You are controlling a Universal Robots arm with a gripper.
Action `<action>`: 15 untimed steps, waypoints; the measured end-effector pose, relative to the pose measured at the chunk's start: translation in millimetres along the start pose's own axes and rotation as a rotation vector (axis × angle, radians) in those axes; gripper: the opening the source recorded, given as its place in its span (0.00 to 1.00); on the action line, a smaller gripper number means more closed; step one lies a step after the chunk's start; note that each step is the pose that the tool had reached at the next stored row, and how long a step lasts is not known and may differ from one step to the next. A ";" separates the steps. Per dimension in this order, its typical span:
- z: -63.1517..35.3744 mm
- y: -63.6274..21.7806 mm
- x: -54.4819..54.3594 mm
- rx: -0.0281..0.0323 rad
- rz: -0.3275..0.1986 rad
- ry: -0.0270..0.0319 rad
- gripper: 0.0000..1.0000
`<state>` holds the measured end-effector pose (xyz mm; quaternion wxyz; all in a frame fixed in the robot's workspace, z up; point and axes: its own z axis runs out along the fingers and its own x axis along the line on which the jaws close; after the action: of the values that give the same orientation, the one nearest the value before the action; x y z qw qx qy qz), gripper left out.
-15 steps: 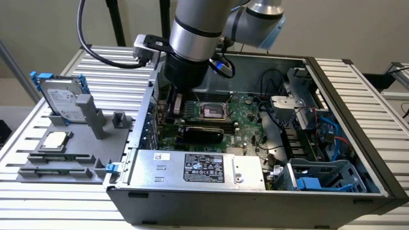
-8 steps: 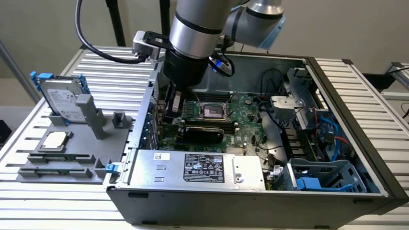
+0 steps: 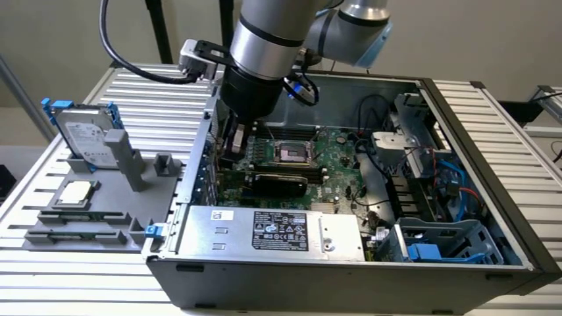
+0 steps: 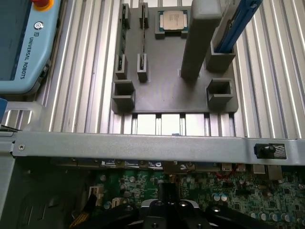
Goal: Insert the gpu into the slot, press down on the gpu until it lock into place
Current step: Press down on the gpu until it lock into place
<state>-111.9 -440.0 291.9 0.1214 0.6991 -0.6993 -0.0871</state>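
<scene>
Black, flat and rectangular, one gpu (image 3: 276,183) lies on the green motherboard (image 3: 338,174), just beside the single gripper (image 3: 235,146). That gripper is shut, holding nothing.

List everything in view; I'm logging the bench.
case: one, dark grey, open, on the table
motherboard: one, green, inside the case
gpu: one, black, on the motherboard
power supply: one, silver, inside the case
fixture: one, grey, beside the case
hard drive: one, grey, blue clips, on the fixture
processor: one, silver, on the fixture
teach pendant: one, blue-grey, near the table
arm: one, silver, above the case
gripper: one, black, over the motherboard
</scene>
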 end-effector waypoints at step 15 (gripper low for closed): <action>0.8 2.5 -0.3 -0.0138 0.051 -0.0081 0.11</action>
<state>-114.5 -439.7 291.8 0.1256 0.6797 -0.7168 -0.0916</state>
